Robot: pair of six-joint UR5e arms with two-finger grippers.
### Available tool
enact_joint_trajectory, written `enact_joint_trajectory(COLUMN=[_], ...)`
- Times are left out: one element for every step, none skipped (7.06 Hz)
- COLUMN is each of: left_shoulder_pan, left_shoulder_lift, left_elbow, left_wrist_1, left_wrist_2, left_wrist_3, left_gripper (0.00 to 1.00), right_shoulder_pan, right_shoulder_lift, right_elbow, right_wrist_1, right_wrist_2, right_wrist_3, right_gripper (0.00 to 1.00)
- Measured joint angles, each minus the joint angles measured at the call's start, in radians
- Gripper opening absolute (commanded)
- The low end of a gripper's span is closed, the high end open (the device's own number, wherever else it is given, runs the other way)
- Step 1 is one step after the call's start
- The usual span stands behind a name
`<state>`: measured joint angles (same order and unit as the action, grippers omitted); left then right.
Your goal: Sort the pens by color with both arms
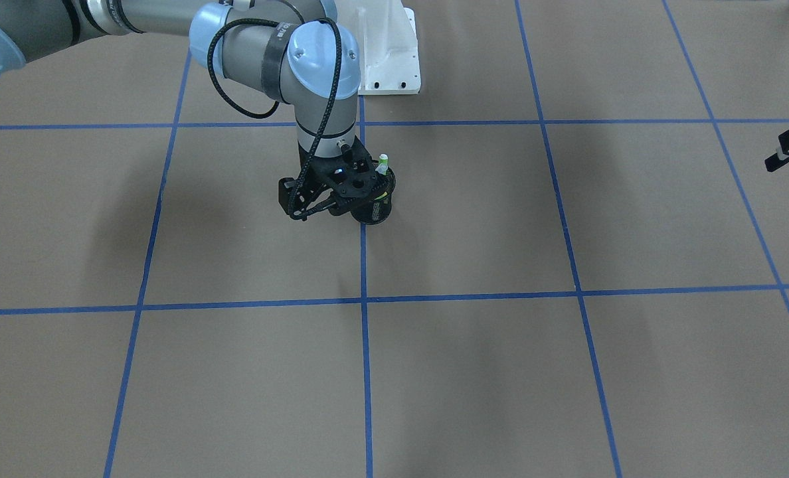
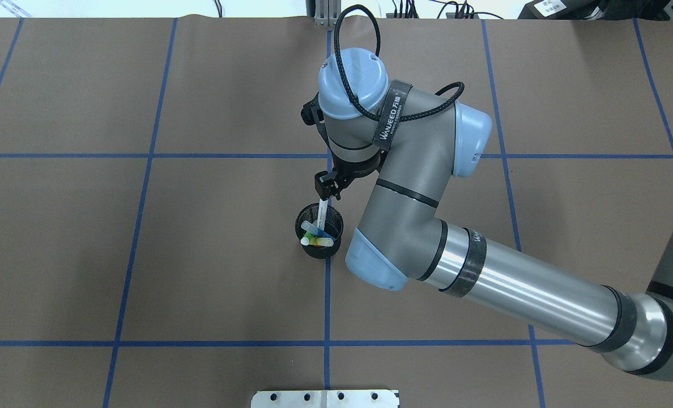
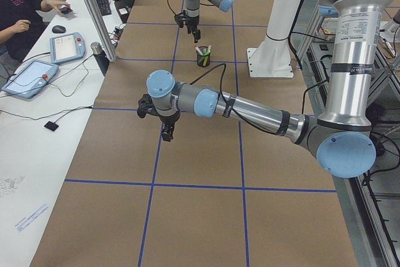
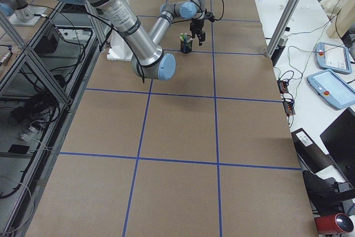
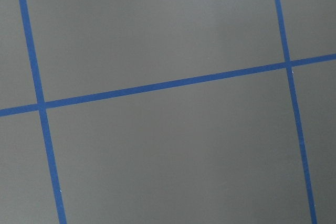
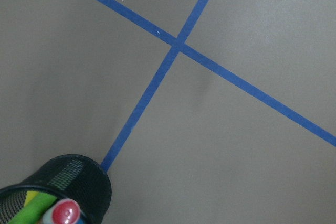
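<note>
A black mesh cup (image 2: pixel 332 249) stands on a blue tape line near the table's middle and holds the pens. A blue pen (image 2: pixel 316 230) and a yellow-green highlighter (image 2: pixel 317 242) lie across its mouth. A white-barrelled pen (image 2: pixel 323 211) leans over the far rim. My right gripper (image 2: pixel 327 190) hangs right at that pen's upper end, and its fingers are open, not gripping it. The right wrist view shows the cup (image 6: pixel 79 179), a green highlighter (image 6: pixel 29 212) and a red pen end (image 6: pixel 65 213). My left gripper (image 3: pixel 167 134) hovers over bare table, far from the cup.
Brown table paper is marked with a blue tape grid (image 1: pixel 363 299). The white pedestal base (image 1: pixel 388 60) stands behind the cup. A person (image 3: pixel 19 10) sits at a side bench with tablets (image 3: pixel 28 76) beyond the table's edge.
</note>
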<state>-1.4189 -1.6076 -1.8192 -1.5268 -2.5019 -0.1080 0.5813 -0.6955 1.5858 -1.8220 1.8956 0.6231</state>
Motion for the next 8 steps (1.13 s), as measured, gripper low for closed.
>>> enact_joint_trajectory(left_shoulder_pan=[0.0,0.0,0.0,0.0,0.002,0.004,0.01,0.017], left_shoulder_lift=[0.0,-0.001,-0.001,-0.002,-0.002,-0.003,-0.003,-0.003], left_elbow=[0.0,0.0,-0.001,-0.002,-0.004,-0.008,-0.014,-0.021], left_wrist_1=[-0.001,-0.001,-0.002,-0.002,-0.002,-0.002,-0.002,-0.002], left_wrist_2=[0.0,0.0,0.0,0.0,0.0,0.0,0.0,0.0], left_wrist_3=[0.0,0.0,-0.001,-0.001,-0.001,-0.006,-0.017,-0.027], left_gripper=[0.99,0.99,0.99,0.99,0.99,0.99,0.99,0.99], right_shoulder_pan=[0.0,-0.001,-0.004,-0.009,-0.017,-0.034,-0.051,-0.063], right_shoulder_lift=[0.014,0.026,0.03,0.028,0.024,0.025,0.026,0.03], right_elbow=[0.003,0.007,0.013,0.023,0.035,0.043,0.049,0.053], right_wrist_1=[0.002,0.004,0.006,0.004,0.001,-0.005,-0.011,-0.016], right_wrist_2=[0.015,0.028,0.033,0.033,0.032,0.023,0.001,-0.026], right_wrist_3=[0.069,0.17,0.277,0.396,0.529,0.666,0.787,0.868], right_gripper=[0.99,0.99,0.99,0.99,0.98,0.98,0.98,0.98])
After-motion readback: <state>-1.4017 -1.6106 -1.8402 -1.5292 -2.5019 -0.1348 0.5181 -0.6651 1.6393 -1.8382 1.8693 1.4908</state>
